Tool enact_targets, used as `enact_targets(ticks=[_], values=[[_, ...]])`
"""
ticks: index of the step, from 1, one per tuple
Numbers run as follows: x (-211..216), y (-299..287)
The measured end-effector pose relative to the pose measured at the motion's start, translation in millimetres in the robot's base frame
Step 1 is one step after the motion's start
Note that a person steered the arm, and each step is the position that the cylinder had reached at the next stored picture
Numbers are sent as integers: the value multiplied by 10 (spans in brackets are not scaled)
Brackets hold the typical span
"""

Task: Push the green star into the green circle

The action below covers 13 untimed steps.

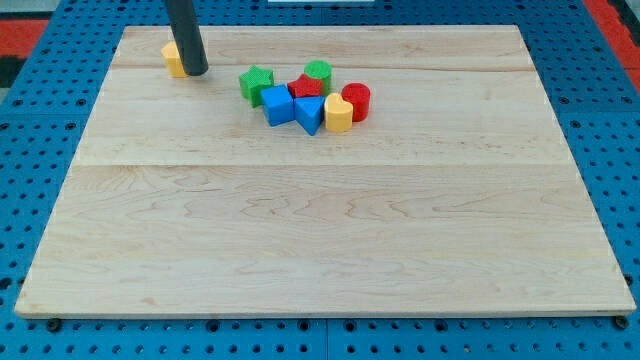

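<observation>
Green star (256,84) sits on the wooden board (320,250) toward the view's top, left of centre, at the left edge of a tight cluster of blocks. Green circle (318,71) lies at the top of that same cluster, to the star's right and slightly higher in the view; the two green blocks are near each other but apart, with a red star-like block (305,87) between and just below them. Blue cube (278,105) touches or nearly touches the green star at its lower right. Blue triangular block (310,114) stands just right of the cube, followed by a yellow heart-shaped block (339,113) and, behind that to the right, a red cylinder (357,101). My tip (196,73) is down at the board near its top-left corner, well left of the green star and clear of the cluster. The rod has no jaws to open or close; it is a plain dark shaft, grasping nothing. Its lower end stands directly against a yellow block (173,58), which shows partly from behind the rod on the left side; that block's shape cannot be made out. Blue perforated table surface (40,120) surrounds the board on all sides.
</observation>
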<state>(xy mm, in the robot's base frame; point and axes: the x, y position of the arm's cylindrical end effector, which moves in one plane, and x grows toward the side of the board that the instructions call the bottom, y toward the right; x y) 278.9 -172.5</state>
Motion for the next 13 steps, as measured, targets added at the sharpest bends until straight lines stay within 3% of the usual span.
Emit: enact_targets(ticks=[1,3,4,6,9,10,12,13], values=[[-73,-169],[479,381],[477,585],[178,1343],[-353,1496],[-318,1661],[493,2305],[537,2703]])
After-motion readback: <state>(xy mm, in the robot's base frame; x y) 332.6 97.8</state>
